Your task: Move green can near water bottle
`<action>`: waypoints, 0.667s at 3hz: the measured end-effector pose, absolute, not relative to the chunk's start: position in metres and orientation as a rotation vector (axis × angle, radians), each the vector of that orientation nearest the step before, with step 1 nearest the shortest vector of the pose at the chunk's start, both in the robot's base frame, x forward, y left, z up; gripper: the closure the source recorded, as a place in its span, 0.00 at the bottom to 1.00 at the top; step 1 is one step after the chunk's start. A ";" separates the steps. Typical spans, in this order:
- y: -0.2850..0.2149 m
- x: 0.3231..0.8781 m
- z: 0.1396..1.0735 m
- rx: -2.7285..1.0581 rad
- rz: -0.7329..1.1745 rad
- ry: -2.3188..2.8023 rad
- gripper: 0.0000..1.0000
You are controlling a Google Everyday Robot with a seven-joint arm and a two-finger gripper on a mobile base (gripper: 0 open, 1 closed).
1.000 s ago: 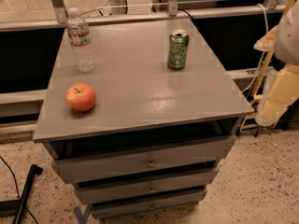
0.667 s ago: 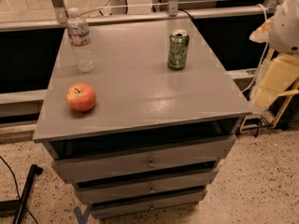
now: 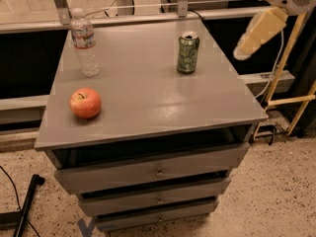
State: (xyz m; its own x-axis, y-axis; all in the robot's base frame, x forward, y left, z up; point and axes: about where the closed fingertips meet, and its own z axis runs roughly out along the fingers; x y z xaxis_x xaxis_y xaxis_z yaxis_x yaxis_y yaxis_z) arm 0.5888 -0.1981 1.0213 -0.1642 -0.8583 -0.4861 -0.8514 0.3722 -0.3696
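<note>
The green can (image 3: 188, 52) stands upright on the far right part of the grey cabinet top (image 3: 148, 98). It is dark green with pale print and a silver top. The water bottle (image 3: 84, 42) stands upright at the far left corner; it is clear, with a white cap and a white-and-red label. The two are far apart. My arm reaches in from the top right, and its cream end with the gripper (image 3: 241, 52) hangs in the air to the right of the can, beyond the cabinet's right edge, touching nothing.
A red apple (image 3: 85, 102) lies on the front left of the top. The cabinet has several drawers (image 3: 158, 172) below. A metal rail (image 3: 148, 19) runs behind it. A yellow frame (image 3: 291, 83) stands at the right, and a black bar (image 3: 27, 201) lies on the speckled floor.
My arm has moved farther back and slightly up, and its cream end has come closer to the can. The can, bottle and apple have not moved.
</note>
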 end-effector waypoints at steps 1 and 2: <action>-0.187 0.646 1.029 -1.363 0.061 1.939 0.00; -0.160 0.685 1.021 -1.320 0.167 1.904 0.00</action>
State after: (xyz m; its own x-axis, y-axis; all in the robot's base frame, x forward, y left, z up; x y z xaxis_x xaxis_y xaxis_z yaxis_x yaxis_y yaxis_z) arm 0.6851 -0.1605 1.0207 -0.1396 -0.7317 -0.6672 -0.8368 0.4474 -0.3156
